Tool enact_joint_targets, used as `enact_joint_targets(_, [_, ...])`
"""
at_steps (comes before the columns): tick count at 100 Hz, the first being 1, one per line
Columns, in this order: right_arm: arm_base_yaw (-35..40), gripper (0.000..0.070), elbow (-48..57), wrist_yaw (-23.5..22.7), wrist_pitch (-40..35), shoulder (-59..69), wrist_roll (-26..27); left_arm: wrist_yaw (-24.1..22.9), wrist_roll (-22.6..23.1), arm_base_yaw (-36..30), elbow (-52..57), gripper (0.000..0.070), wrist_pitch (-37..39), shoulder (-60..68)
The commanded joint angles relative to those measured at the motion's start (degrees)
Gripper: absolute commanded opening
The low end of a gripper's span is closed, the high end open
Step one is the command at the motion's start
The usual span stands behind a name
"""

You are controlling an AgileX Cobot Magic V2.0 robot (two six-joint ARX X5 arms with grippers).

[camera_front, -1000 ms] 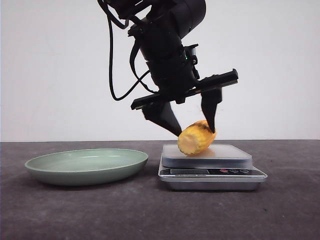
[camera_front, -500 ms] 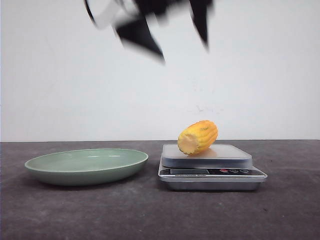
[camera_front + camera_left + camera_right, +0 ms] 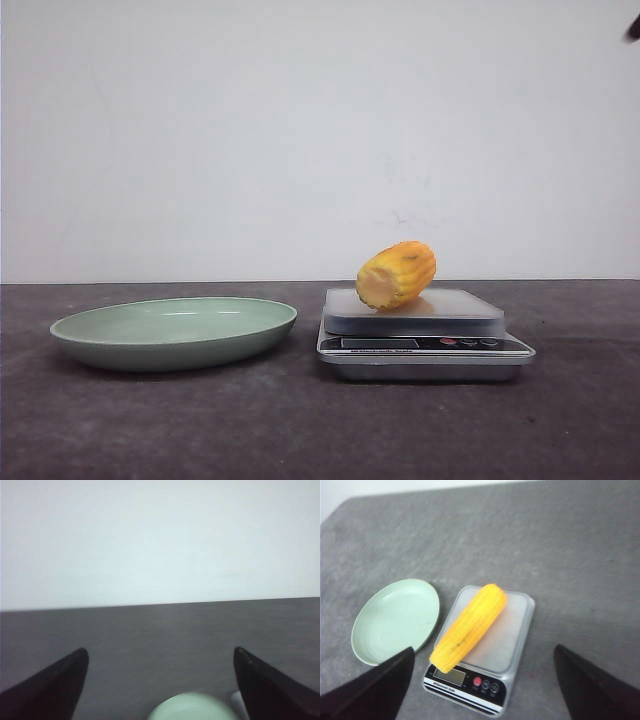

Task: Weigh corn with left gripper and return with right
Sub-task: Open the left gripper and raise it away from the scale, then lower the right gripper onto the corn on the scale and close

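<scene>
Corn [image 3: 396,274] is lying on its side on the scale [image 3: 424,345], in the middle right of the front view, and nothing is touching it. In the right wrist view it is lying slantwise across the grey plate, with one end poking out over the little screen. The green dish [image 3: 173,331] is sitting just beside the scale, at the lower left of the front view, and it is empty.

The left gripper [image 3: 160,680] is hanging with its two fingers wide apart and nothing between them — only a bit of the dish is peeking in at the bottom of its view. The right gripper [image 3: 482,680] is looking down at the scale from above, its fingers spread wide too, and it is holding nothing.

The weighing part looks done, so the job now is picking the corn up with the right gripper. It should be coming down over the fat middle of the corn, with one finger on each long side — not on the ends, because a round thing like this can roll. A slow, gentle squeeze seems best, so the scale is not getting pushed.
</scene>
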Motion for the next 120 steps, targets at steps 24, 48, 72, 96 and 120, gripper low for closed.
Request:
enact_joint_targets(24, [10.97, 0.059, 0.96, 7.45, 9.53, 13.92, 1.99, -2.97, -12.57, -0.31, 0.55, 0.0556, -19.41, -13.03])
enact_joint_targets(48, [17.66, 0.07, 0.96, 13.31, 15.96, 25.16, 3.08, -2.56, -20.68, -0.28, -2.71, 0.0556, -27.56, -22.47])
enact_joint_targets(72, [18.82, 0.07, 0.98, 16.39, 20.15, 33.77, 5.6, 1.51, -23.58, 1.01, -9.55, 0.0556, -30.12, -29.59])
enact_joint_targets(96, [18.84, 0.0595, 0.98, 17.86, 21.07, 38.66, 7.23, 2.99, -23.76, 1.27, -13.88, 0.0556, -29.92, -31.19])
enact_joint_targets(120, [19.37, 0.0, 0.98, 17.84, 22.95, 39.34, 8.15, 3.1, -23.34, 1.25, -15.28, 0.0556, -29.9, -31.19])
